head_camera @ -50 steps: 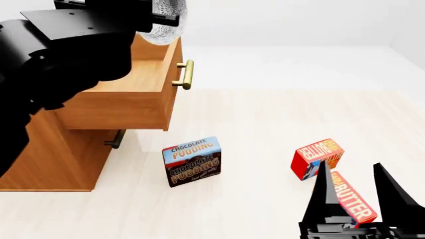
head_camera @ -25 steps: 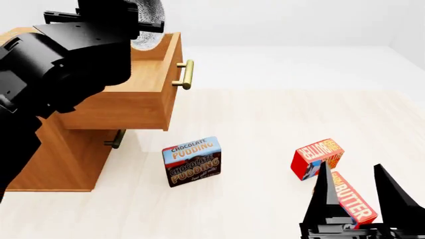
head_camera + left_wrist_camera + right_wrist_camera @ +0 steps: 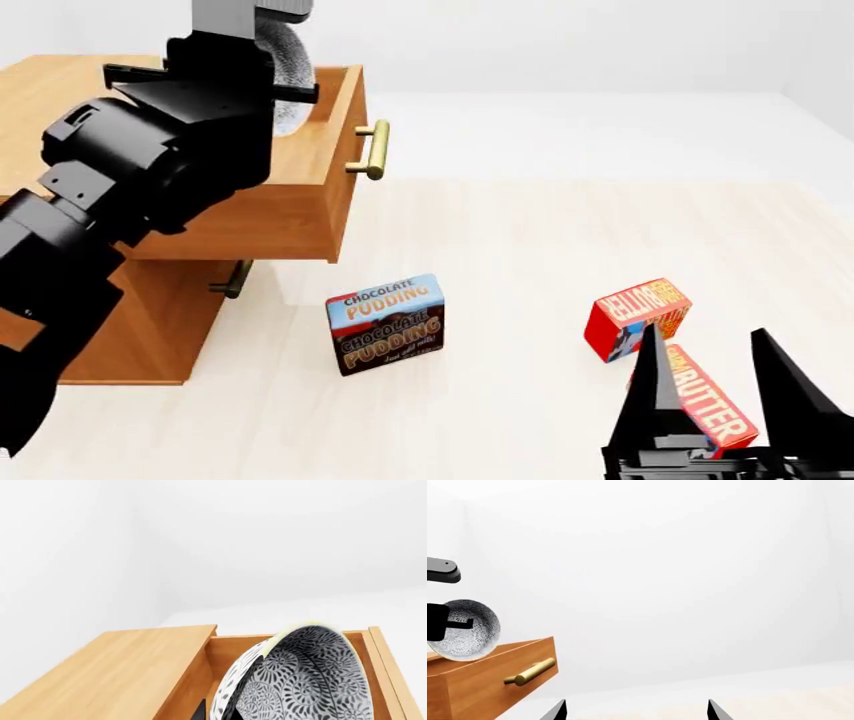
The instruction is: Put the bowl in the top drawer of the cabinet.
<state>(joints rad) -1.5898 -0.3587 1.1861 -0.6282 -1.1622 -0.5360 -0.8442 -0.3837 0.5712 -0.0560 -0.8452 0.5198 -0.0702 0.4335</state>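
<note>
Bowl (image 3: 287,70) mostly behind left arm (image 3: 147,170)

Left arm (image 3: 127,190): matte black throughout, chunky rounded joint housings, boxy flat-sided wrist block, thin black bar across it, grey block on top. Right pincer (image 3: 727,405): two black tapered wedge fingers (image 3: 650,395) on a black base. No markings readable.

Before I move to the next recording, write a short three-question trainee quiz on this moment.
1. True or false: the top drawer is pulled open.
2. Which gripper holds the bowl? A. left B. right C. neither
3. Fill in: the box nearest the cabinet reads "Chocolate ____".

Key: 1 true. 2 A; the left gripper holds it tilted above the drawer, while the right gripper is open near the butter boxes. 3 Pudding, on the pudding box.
</note>
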